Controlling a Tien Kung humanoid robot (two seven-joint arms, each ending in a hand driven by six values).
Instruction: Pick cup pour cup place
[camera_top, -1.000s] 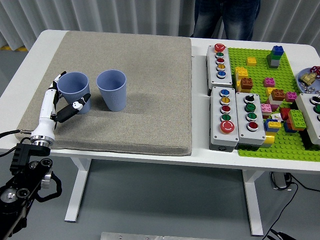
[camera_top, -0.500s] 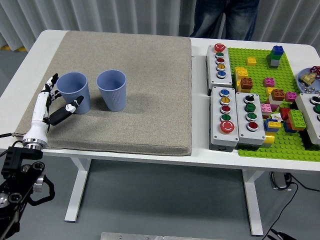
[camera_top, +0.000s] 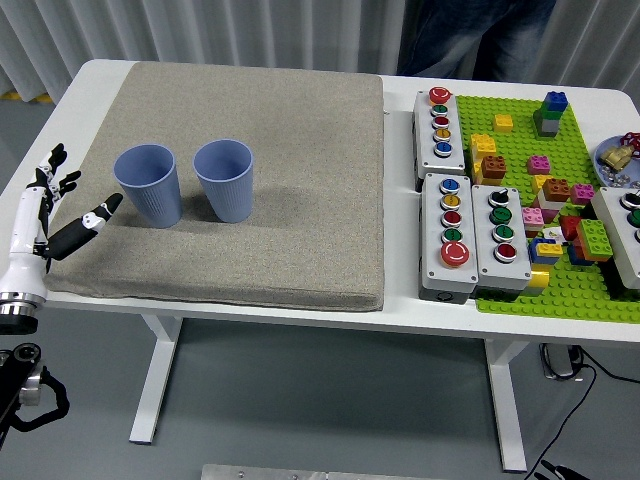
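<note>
L hand (camera_top: 55, 215) released, fingers spread, apart from 2 upright cups (camera_top: 148, 184) on mat (camera_top: 280, 150).

So there's two cups in front of me, both the same blue-ish lavender plastic with faint vertical ribbing, wider at the rim than at the base. The left cup (camera_top: 150, 184) and the right cup (camera_top: 225, 179) are both standing upright, mouths open to the top, side by side with just a small gap between them, not touching. They sit on the left half of the mat. Can't tell whether there's anything inside either of them.
</note>
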